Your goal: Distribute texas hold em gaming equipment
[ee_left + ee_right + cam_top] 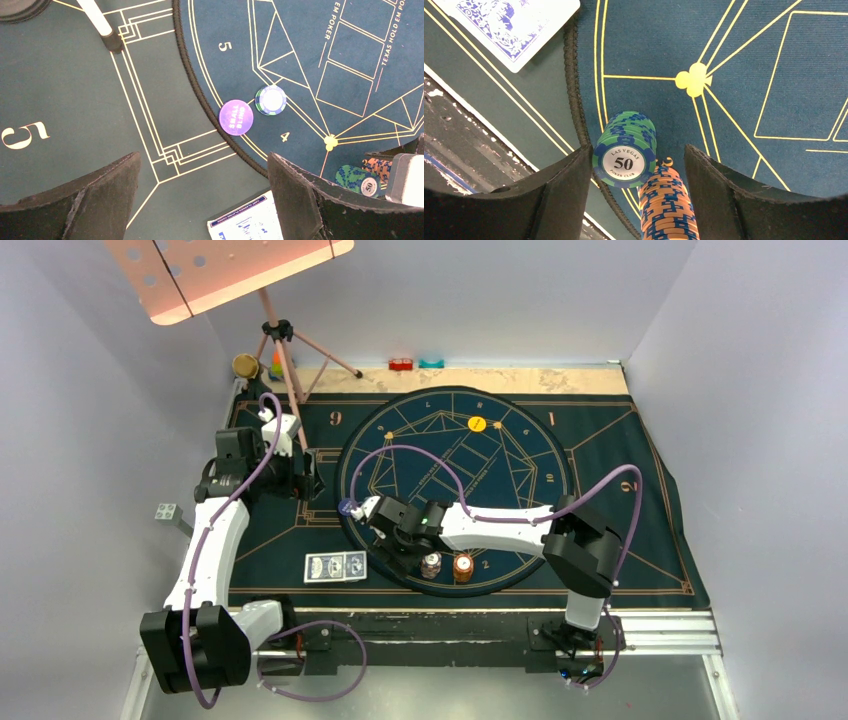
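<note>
Grey walls box in a table covered by a dark blue mat with gold lines. Your right gripper hangs low over the near edge of the mat's circle, its jaws spread wide. A teal stack topped by a "50" chip and an orange stack stand in the gap. The teal one is close to one finger, and neither is clamped. Cards lie backs up just outside the circle, near those stacks. Your left gripper is also wide apart and holds nothing. Ahead of it a purple disc marked "SMALL BLIND" lies on the circle's rim, with a short white-topped stack just beside it. A yellow disc sits at the circle's far side.
</note>
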`<state>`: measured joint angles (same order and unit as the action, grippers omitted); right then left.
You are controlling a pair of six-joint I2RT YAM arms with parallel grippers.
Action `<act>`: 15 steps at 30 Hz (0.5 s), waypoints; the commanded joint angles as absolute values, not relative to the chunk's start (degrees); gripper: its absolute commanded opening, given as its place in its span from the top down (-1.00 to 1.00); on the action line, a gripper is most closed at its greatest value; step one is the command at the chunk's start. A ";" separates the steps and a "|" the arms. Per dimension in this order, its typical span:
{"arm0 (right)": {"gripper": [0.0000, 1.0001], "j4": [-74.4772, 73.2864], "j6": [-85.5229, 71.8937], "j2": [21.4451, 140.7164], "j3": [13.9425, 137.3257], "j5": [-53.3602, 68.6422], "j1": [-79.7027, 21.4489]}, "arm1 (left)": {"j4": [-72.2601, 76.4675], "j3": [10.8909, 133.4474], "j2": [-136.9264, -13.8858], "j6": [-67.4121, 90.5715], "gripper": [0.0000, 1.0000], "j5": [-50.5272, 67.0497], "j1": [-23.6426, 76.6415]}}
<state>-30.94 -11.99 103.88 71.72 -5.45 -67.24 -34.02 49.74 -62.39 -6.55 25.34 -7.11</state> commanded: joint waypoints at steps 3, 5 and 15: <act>-0.32 -28.13 -12.40 104.06 71.53 -5.85 -67.68 | -32.96 50.93 -61.90 -6.48 -0.99 26.11 -7.58; -0.30 -27.89 -12.41 104.37 71.58 -5.64 -67.68 | -32.92 50.94 -61.94 -6.45 -0.99 26.10 -7.59; -0.19 -28.12 -12.35 105.88 71.89 -4.92 -67.68 | -33.03 50.89 -61.64 -6.42 -0.99 26.21 -7.63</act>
<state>-28.88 -11.99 106.06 71.70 -4.97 -67.24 -34.00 49.74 -62.39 -6.55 25.34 -7.11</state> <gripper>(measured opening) 0.608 0.995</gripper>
